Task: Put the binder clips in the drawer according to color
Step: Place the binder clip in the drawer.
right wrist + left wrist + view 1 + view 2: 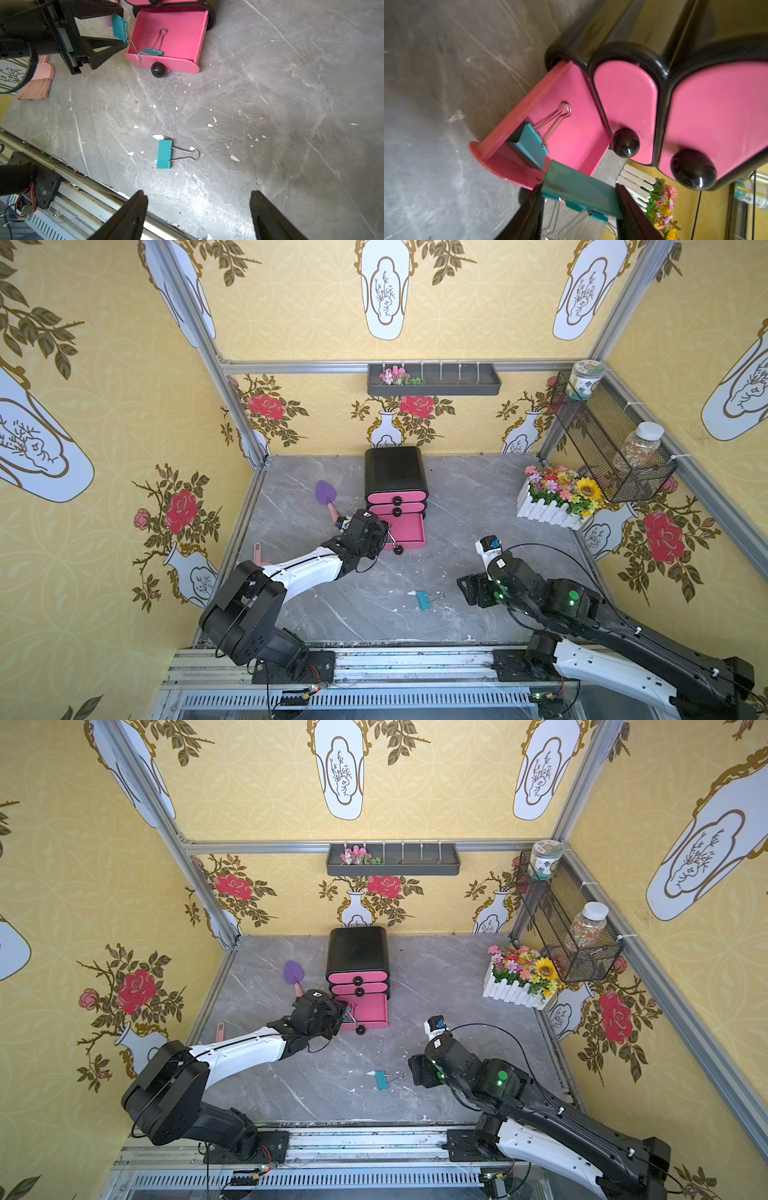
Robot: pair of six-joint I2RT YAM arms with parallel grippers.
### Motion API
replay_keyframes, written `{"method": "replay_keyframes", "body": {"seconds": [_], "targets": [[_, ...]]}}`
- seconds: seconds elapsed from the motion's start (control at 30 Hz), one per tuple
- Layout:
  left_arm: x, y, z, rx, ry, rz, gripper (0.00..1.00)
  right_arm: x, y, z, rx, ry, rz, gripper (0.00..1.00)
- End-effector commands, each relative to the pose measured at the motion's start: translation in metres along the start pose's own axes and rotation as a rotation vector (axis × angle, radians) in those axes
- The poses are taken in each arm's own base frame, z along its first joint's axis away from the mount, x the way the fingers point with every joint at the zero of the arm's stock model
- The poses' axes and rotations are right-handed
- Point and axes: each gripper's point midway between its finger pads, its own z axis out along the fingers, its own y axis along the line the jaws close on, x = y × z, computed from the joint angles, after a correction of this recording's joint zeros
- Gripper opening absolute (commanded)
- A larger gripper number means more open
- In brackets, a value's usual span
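Left wrist: bottom drawer [515,110] open, one teal clip [527,145] inside, perhaps alone

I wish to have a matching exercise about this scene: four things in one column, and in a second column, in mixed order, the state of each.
Things
1. bottom drawer
2. middle drawer
3. left pincer
4. right pincer

States
A. open, holding nothing
B. shut
C. pulled out, resting teal clip inside
D. closed on the carried teal clip

Pairs: 1-C, 2-B, 3-D, 4-A.
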Motion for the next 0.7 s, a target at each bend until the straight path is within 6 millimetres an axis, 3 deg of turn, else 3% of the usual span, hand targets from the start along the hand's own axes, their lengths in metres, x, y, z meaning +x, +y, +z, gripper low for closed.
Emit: {"method": "replay_keyframes", "body": {"seconds": [0.0,0.3,0.5,0.67], "targets": [[-0.01,-0.017,0.0,0.088,-0.056,-0.102,0.43,-0.002,0.006,0.002,-0.029,-0.007,0.001,0.82],[-0.011,-0.013,0.02,0.107,-0.062,-0.187,0.48,0.001,0.007,0.005,-0.037,0.002,0.016,0.82],[-0.007,-0.021,0.025,0.122,-0.045,-0.176,0.77,0.007,0.007,0.011,-0.035,0.031,0.012,0.82],[-0.007,-0.027,0.018,0.134,-0.045,-0.16,0.87,0.014,0.014,0.023,-0.044,0.083,0.001,0.82]]}}
